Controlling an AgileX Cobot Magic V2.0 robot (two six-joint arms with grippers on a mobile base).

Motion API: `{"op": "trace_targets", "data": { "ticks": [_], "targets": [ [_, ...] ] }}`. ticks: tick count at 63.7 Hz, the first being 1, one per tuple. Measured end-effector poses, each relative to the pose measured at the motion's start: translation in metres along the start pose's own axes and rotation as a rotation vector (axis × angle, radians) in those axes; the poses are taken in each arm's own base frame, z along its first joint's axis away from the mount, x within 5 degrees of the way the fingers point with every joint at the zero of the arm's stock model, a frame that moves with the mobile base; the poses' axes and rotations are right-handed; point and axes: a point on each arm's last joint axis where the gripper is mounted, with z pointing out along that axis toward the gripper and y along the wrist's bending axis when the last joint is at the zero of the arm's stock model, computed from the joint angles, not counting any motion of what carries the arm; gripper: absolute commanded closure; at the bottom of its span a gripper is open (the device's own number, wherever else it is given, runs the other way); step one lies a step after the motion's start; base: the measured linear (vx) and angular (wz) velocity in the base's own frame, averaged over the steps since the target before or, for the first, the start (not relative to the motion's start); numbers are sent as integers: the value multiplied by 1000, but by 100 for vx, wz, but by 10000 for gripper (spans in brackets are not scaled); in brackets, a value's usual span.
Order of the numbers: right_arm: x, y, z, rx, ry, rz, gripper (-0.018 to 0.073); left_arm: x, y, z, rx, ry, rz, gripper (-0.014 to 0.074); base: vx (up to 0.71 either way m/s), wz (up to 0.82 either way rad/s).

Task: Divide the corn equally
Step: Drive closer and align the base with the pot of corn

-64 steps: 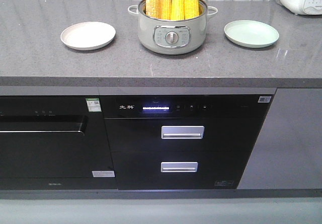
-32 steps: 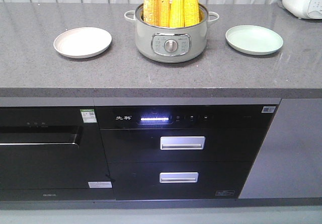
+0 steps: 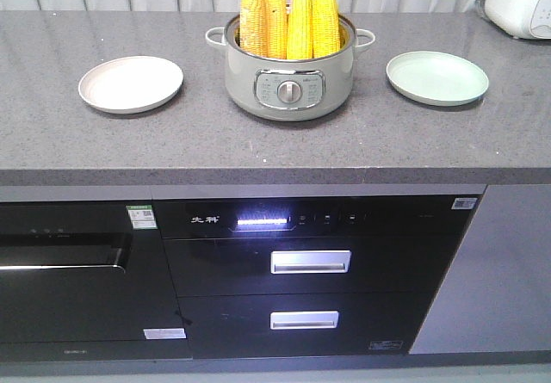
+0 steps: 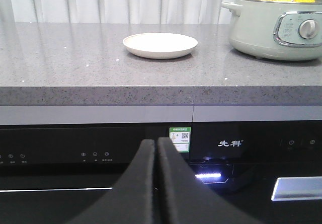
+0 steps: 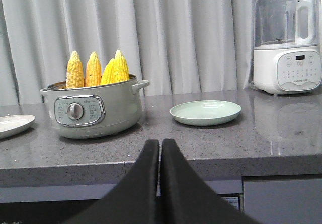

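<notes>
Right wrist-mounted view has the corn (image 5: 93,70) standing tips-up in the pot (image 5: 118,110), ahead and left of the right gripper (image 5: 160,147), which, like the left gripper (image 4: 156,144), is pressed closed on nothing.

The left gripper (image 4: 156,142) shows at 6 o'clock in its wrist view as two matte black jaws. They are smooth-faced, with rounded tips and outer edges that sweep outward in a curve toward the bottom edge. A thin straight seam runs between them. The right gripper (image 5: 160,142), also at 6 o'clock in its own view, has the same plain black, curved, blunt-tipped jaws.
</notes>
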Motion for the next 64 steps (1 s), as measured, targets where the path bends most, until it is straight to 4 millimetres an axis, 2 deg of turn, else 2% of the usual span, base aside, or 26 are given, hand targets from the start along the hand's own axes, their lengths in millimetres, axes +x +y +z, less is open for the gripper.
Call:
{"op": "trace_targets", "data": {
  "ticks": [64],
  "targets": [
    [0,0,0,0,0,0,562,0,0,0,0,0,0,603,4,-1]
  ]
}}
